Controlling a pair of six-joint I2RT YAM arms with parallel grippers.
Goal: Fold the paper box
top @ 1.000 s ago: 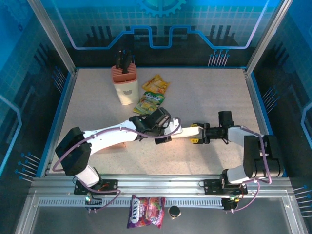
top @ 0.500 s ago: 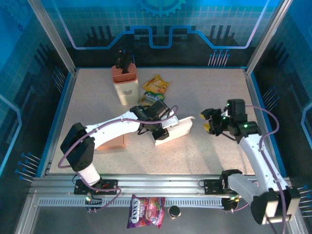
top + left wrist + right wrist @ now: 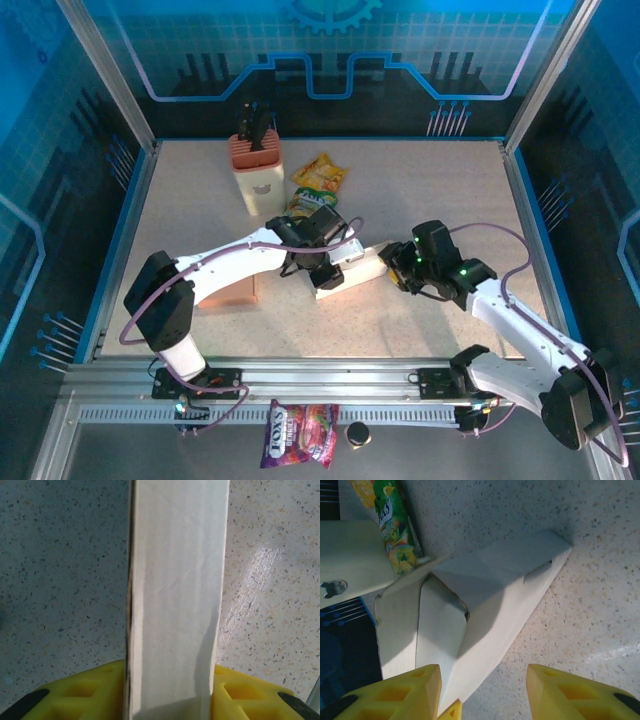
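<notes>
The white paper box (image 3: 358,268) lies on its side mid-table, partly folded, with an open flap at one end. My left gripper (image 3: 324,264) is shut on it: in the left wrist view a long white panel of the paper box (image 3: 175,595) runs up between the yellow fingers (image 3: 75,695), which touch both its sides. My right gripper (image 3: 399,264) is at the box's right end and stands open. In the right wrist view the paper box (image 3: 495,590) has its near corner beside the left finger (image 3: 415,690), and bare table shows between the jaws of my right gripper (image 3: 482,692).
A cream knife block (image 3: 258,172) stands at the back left, with two yellow-green snack bags (image 3: 316,186) beside it. A green snack bag (image 3: 395,530) lies just past the box's flap. A brown object (image 3: 243,292) sits under the left arm. A candy bag (image 3: 300,432) lies beyond the front rail.
The right arm has swung in from the right to the box's right end, its jaws narrowing a little. The left gripper keeps hold; the box has shifted slightly left.
</notes>
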